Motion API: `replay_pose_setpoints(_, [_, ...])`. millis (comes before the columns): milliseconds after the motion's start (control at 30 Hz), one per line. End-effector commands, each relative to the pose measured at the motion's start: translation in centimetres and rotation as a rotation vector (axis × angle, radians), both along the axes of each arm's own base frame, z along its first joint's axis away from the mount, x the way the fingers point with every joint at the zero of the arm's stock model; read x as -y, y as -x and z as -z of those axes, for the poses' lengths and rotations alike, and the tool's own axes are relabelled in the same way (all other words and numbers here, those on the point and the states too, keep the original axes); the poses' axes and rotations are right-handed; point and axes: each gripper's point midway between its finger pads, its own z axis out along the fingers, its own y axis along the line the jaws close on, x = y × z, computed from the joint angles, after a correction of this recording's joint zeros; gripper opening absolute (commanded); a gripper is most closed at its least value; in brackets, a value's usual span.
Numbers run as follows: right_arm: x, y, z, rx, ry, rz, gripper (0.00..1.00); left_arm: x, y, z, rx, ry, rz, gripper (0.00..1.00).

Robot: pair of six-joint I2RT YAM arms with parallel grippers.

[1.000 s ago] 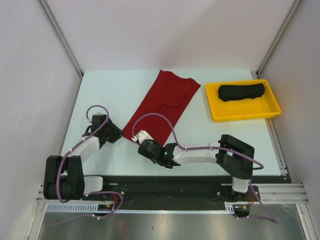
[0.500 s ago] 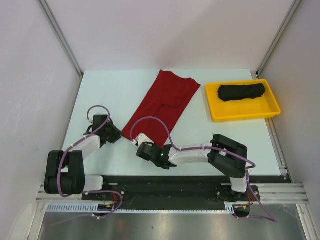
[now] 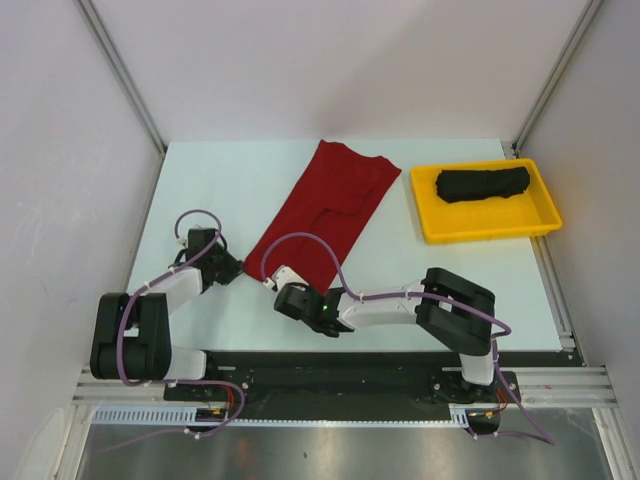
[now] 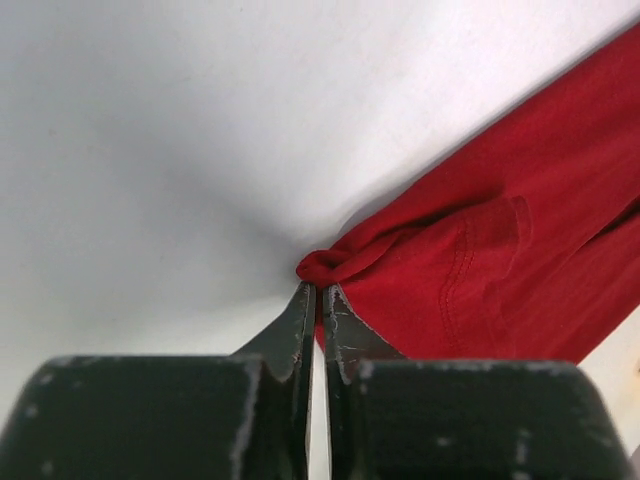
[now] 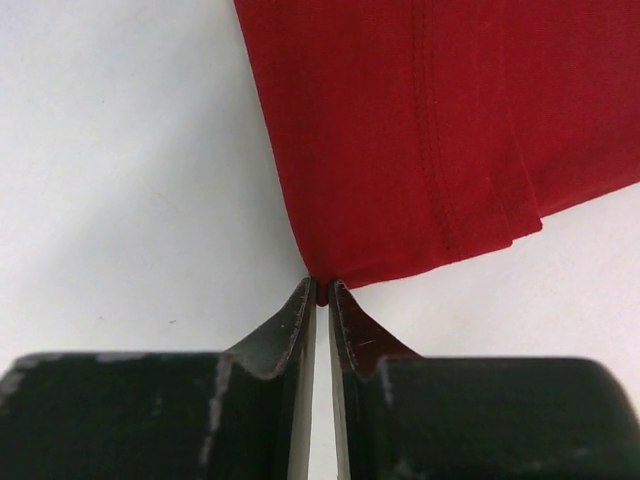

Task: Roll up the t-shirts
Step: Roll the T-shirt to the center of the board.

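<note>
Two t-shirts on view, well apart from each other. Red t-shirt: lies flat on the white table, folded into a long strip, slanting from the far middle down toward the near left. Shows plain deep-red cloth, smooth over most of its length, with a step-shaped fold line across its middle and stitched seams running crosswise in the right wrist view. Bunches into a small twisted lump at its near left corner. Sits pinched at that lump by the left jaws, pressed almost together, with a sliver of red between their tips. Sits pinched likewise at its near right corner by the right jaws, all but closed on the cloth's edge. Black t-shirt: rests as a rolled bundle inside the yellow tray at the table's far right, near the red strip's far end but not touching it. Left arm and right arm: reach low over the table's near part, with purple cables looping above them, one arching over the red cloth's near end.
</note>
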Motion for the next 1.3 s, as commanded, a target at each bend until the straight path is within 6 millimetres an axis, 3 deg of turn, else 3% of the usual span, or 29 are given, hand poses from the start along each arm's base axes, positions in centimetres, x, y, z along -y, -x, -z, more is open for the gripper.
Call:
replay_pose_setpoints(0, [-0.9, 0.1, -1.6, -0.011, -0.034, -0.031, 0.11, -1.1, -1.9, -1.9, 0.058, -0.043, -0.031, 0.01])
replay_pose_setpoints(133, [-1.6, 1.0, -3.1, -0.033, -0.081, -0.071, 0.04, -2.4, -1.2, -3.1, 0.061, -0.109, -0.062, 0.00])
replay_pose_setpoints(333, [-3.0, 3.7, -4.9, -0.094, -0.143, -0.137, 0.02, -4.2, 0.6, -4.7, 0.038, -0.217, -0.072, 0.00])
replay_pose_setpoints(467, [-3.5, 4.8, -5.3, -0.149, -0.178, -0.154, 0.02, -4.8, 2.0, -4.6, 0.009, -0.254, -0.075, 0.00])
replay_pose_setpoints(767, [-3.5, 3.9, -4.6, -0.281, -0.244, -0.100, 0.01, -4.5, 0.9, -3.7, -0.075, -0.238, -0.071, 0.01])
replay_pose_setpoints(1033, [-3.6, 2.4, -4.4, -0.383, -0.312, -0.068, 0.00, -3.0, -1.3, -5.8, -0.029, -0.223, -0.054, 0.20])
replay_pose_setpoints(1167, [-3.6, 2.0, -4.6, -0.409, -0.337, -0.056, 0.00, -2.4, -1.7, -6.1, -0.026, -0.223, -0.036, 0.24])
replay_pose_setpoints(1267, [-3.6, 1.8, -4.6, -0.422, -0.350, -0.052, 0.00, -2.2, -1.6, -6.3, -0.016, -0.226, -0.020, 0.42])
